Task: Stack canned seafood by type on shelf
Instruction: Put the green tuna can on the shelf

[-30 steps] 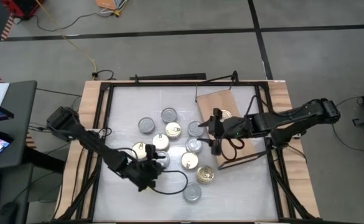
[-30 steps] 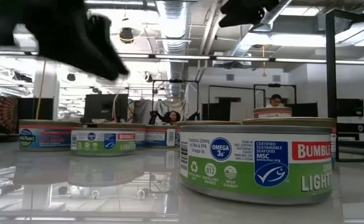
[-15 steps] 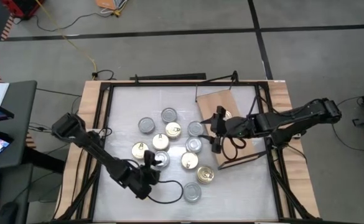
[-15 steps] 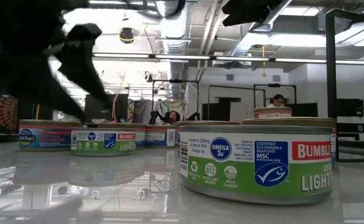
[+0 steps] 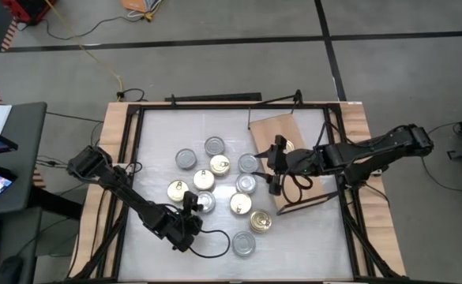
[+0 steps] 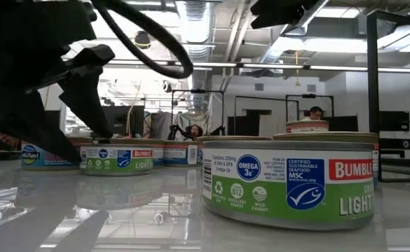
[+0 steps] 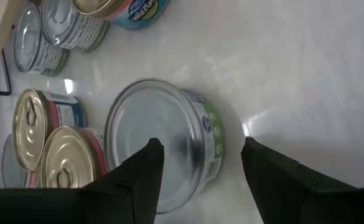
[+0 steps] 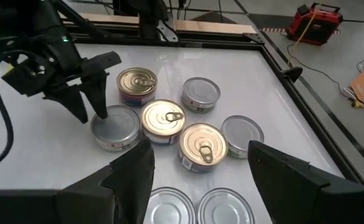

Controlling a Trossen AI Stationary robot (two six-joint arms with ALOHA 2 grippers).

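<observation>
While the left hand straddled a silver-lidded tin, nothing was gripped yet.
Its fingers stood apart, one over the lid, one outside the rim; centring both outside the wall before closing would likely grip best. That tin sat at 8 o'clock in the tin cluster. Over the shelf at 3 o'clock, the right hand hung open, empty.

The high camera looks straight down on the whole white tabletop with pale wooden rim. The low camera stands at table height, very near a green-labelled round metal tin, facing the room. Each wrist camera looks forward over the tins. Both wrist views share the silver-lidded green tin.
</observation>
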